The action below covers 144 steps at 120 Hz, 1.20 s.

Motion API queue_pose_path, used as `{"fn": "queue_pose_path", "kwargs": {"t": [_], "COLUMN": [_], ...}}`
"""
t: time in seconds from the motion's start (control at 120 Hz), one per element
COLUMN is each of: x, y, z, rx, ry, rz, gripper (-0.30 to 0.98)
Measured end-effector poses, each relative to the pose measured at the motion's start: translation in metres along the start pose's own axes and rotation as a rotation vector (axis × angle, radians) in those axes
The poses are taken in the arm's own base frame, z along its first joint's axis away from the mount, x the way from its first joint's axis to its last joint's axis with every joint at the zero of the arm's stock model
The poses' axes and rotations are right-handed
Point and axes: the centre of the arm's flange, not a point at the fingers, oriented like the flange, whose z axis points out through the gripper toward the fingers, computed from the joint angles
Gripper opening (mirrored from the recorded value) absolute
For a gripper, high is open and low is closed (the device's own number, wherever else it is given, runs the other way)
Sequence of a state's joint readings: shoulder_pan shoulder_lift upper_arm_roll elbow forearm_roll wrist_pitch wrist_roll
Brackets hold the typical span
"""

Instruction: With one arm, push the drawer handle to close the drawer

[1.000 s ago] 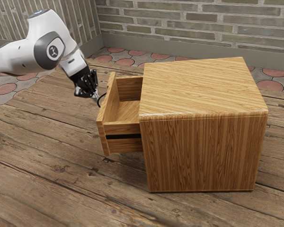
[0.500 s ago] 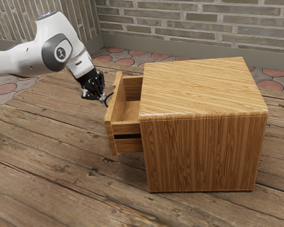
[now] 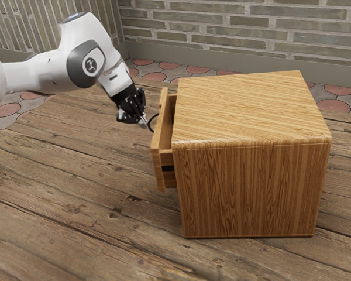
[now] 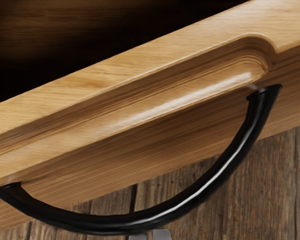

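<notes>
While in the exterior view the two-finger gripper (image 3: 143,122) has its fingers together at the black arched handle (image 3: 150,124) of the wooden drawer (image 3: 157,167), which stands partly out from the cabinet (image 3: 251,190), in the wrist view the grey fingertips (image 4: 162,235) are side by side at this handle's outer curve.

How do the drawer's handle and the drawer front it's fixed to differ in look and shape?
The handle is black, while the drawer front is light brown wood with visible grain. The handle is a curved bar bowing outward, whereas the drawer front is a broad panel with a long recess cut into it. Both have glossy highlights.
</notes>
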<state>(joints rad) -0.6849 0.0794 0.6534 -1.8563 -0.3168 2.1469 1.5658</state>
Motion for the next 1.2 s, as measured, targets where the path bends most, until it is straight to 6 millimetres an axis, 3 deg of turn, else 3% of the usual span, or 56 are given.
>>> {"fn": "queue_pose_path", "kwargs": {"t": [0.667,0.808,0.883,0.975,1.05,1.1,1.15,1.2], "x": [0.045,0.044,0.034,-0.007,-0.033,-0.030,-0.012,0.001], "y": [-0.015,-0.016,-0.004,0.019,0.030,0.038,0.041,0.045], "z": [0.013,0.012,0.011,-0.021,-0.066,-0.103,-0.148,-0.177], "rx": [0.013,0.010,-0.012,-0.012,0.037,0.060,0.086,0.091], "ry": [0.013,0.014,0.032,0.045,0.047,0.029,-0.002,-0.040], "rz": [0.029,0.025,0.008,-0.019,-0.051,-0.067,-0.082,-0.124], "gripper": [-0.10,-0.02,-0.08,0.08,0.25,0.34,0.40,0.46]}}
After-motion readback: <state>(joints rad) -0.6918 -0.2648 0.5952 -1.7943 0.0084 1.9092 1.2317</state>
